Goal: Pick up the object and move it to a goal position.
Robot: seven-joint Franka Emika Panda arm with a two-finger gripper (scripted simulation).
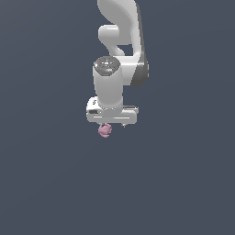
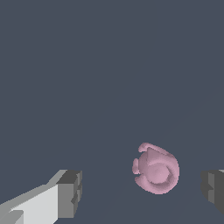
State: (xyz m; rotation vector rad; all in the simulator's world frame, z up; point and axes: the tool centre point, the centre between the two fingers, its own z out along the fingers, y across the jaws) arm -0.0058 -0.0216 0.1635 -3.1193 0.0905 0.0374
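Gripper (image 2: 140,192): jaws spread, holding nothing | object (image 2: 155,169): pink blob between the fingertips (image 2: 70,192), nearer one pad, touching neither | exterior view: object (image 1: 105,130) just beneath the hand | next, likely: centre, then close.

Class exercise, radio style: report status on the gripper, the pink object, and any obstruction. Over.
Gripper open, fingers apart. Pink object between the fingers, untouched by either. No obstruction seen. Over.

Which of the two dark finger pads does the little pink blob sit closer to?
The pink blob sits nearer the dark pad cut off at the frame edge; the pad on the white finger is farther.
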